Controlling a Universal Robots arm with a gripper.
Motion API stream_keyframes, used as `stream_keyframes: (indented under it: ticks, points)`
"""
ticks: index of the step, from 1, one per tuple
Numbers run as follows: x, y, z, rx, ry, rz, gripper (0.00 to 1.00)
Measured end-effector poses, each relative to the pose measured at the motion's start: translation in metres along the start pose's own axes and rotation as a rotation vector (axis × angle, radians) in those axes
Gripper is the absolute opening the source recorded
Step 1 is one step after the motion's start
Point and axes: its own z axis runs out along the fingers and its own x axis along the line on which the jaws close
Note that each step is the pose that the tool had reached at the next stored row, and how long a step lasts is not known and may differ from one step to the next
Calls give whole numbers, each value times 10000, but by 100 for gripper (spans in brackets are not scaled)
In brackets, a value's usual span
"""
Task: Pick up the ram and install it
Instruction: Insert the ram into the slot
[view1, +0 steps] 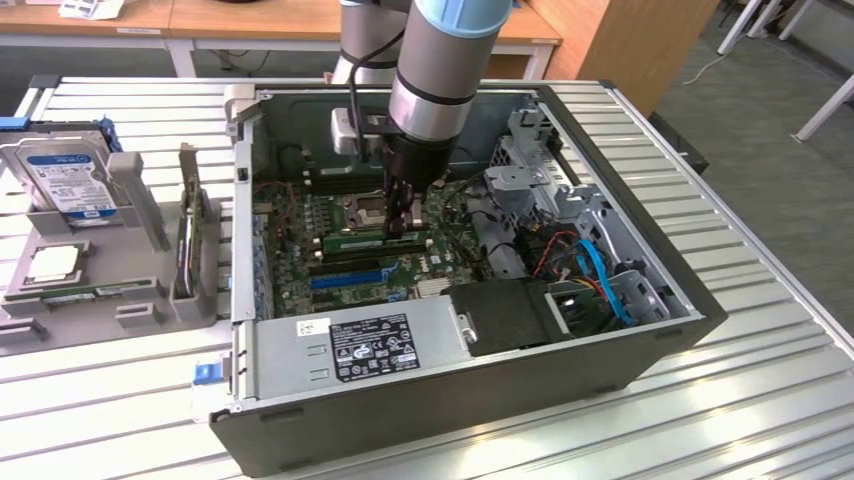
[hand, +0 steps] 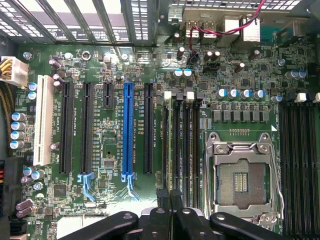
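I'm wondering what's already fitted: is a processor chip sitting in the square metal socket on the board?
No, the socket is empty, with its bare contact field showing.

The desk was a top of pale metal slats laid side by side, bright where the light caught them. An open grey computer case lay on its side over the middle of it, open face upward, with one dark wall turned to the camera. To the exterior view's left, just beside the case, a grey holder with upright posts and shallow pockets sat on the slats. A small blue piece stood at the case's near corner on that same side, close against its wall
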Motion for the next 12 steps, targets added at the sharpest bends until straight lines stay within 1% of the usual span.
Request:
stream_keyframes:
  ticks: [12]
  points:
    - [1,0,0,-3,5,-64,12]
